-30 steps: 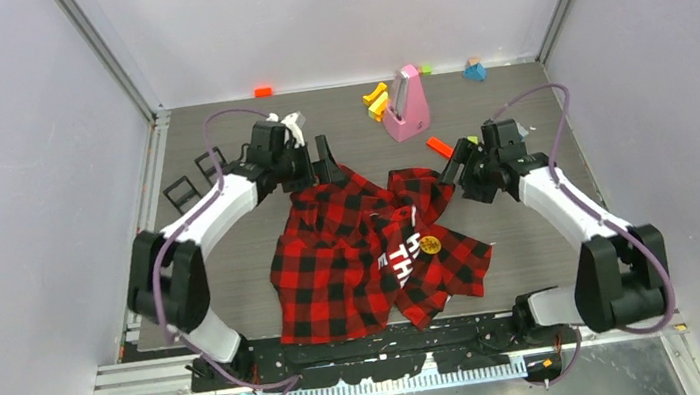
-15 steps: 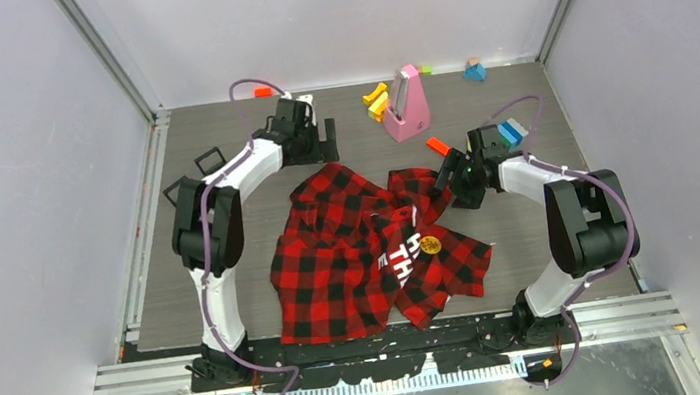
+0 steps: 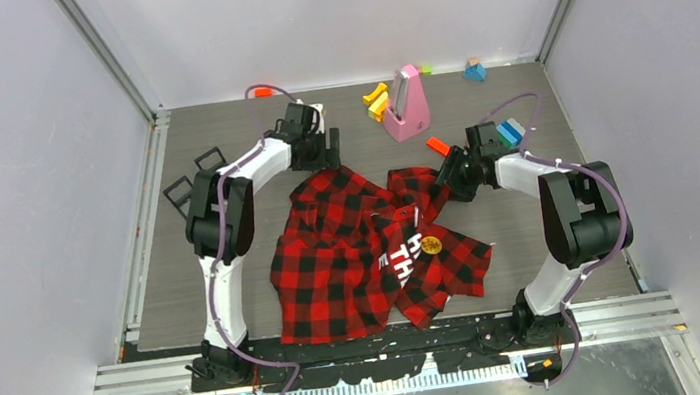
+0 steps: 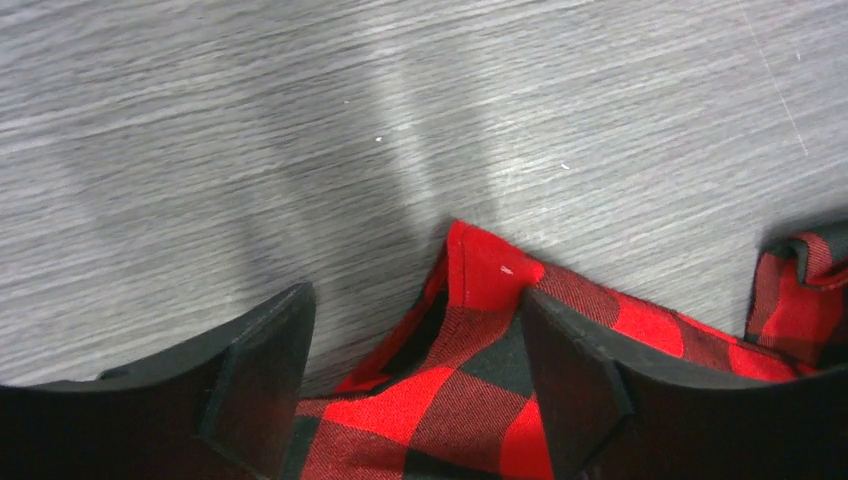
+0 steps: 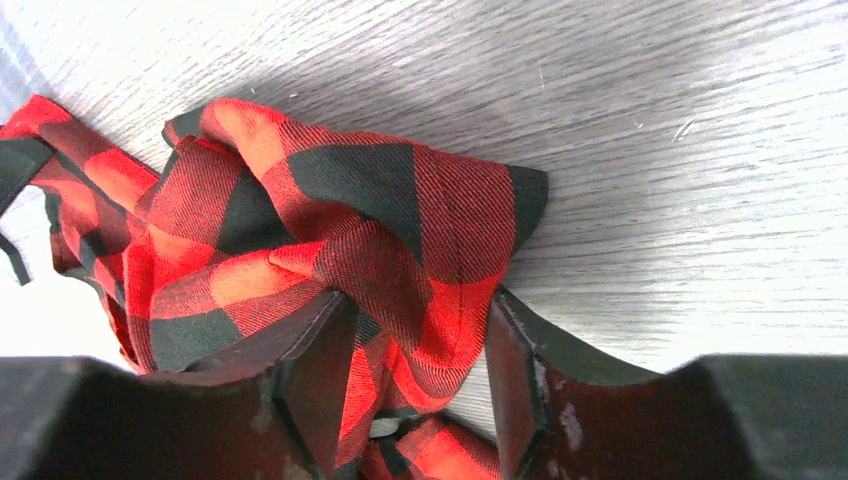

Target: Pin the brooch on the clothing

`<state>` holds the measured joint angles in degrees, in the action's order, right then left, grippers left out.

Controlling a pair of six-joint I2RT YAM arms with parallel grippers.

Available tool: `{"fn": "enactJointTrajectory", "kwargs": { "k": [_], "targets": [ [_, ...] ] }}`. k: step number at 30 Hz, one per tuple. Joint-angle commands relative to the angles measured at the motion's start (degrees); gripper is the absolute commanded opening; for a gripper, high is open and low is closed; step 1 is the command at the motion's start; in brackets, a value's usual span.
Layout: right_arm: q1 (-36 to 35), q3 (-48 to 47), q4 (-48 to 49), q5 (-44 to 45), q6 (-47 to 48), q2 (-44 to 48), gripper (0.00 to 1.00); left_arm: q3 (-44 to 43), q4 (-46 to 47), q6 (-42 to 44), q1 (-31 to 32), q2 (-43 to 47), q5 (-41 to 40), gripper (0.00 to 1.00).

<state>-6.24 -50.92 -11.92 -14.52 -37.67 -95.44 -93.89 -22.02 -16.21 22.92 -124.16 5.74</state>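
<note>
Left gripper (image 4: 415, 330) and right gripper (image 5: 420, 330) have drawn in to the far edge of the flannel shirt (image 3: 353, 257), which lies unmoved, crumpled between them. The left stands wide astride the far-left corner, nothing pinched; the right is half-closed around a bunched fold, grip unconfirmed. Risk: an uneven tug from two corners could fold cloth over the yellow brooch (image 3: 429, 244) sitting by the white lettering (image 3: 401, 252), or flick it off.

Pink stand (image 3: 405, 108), yellow blocks (image 3: 377, 102) beside; black frames (image 3: 181, 193), possibly clips, left
</note>
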Motion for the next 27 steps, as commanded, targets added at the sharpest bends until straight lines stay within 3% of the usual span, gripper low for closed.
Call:
{"fn": "enactJointTrajectory", "kwargs": {
  "k": [1, 2, 4, 7, 8, 11, 18, 27],
  "targets": [
    [0.3, -1.5, 3.3, 0.8, -0.8, -1.8, 0.50, -1.0, 1.0, -0.1, 0.4, -1.4, 4.9, 0.67],
    [0.3, -1.7, 3.9, 0.3, -0.9, -2.4, 0.48, -1.0, 0.9, -0.5, 0.5, -1.8, 6.0, 0.61],
    [0.5, -2.1, 5.0, -0.3, -1.2, -3.1, 0.40, -0.8, 1.1, -1.0, 0.6, -2.0, 7.3, 0.35],
    [1.2, -3.3, 5.7, -0.5, -1.6, -4.1, 0.19, -0.1, 1.1, -2.1, 0.4, -0.7, 6.5, 0.01],
    [1.5, -4.3, 5.8, -0.7, -1.7, -4.5, 0.11, 0.3, 1.3, -2.5, 0.1, 0.5, 5.5, 0.00],
    [4.5, -7.2, 5.9, -2.6, -2.4, -4.3, 0.01, 2.8, 3.9, -3.5, -1.1, 6.3, 2.9, 0.00],
    [13.2, -19.9, 1.7, -6.2, -1.9, 1.7, 0.01, 5.9, 6.3, -4.9, -5.6, 25.3, -2.5, 0.00],
    [16.5, -41.0, -13.1, -3.0, 5.7, 15.4, 0.01, -0.5, -0.5, -1.0, -9.9, 45.3, -4.2, 0.00]
  ]
}}
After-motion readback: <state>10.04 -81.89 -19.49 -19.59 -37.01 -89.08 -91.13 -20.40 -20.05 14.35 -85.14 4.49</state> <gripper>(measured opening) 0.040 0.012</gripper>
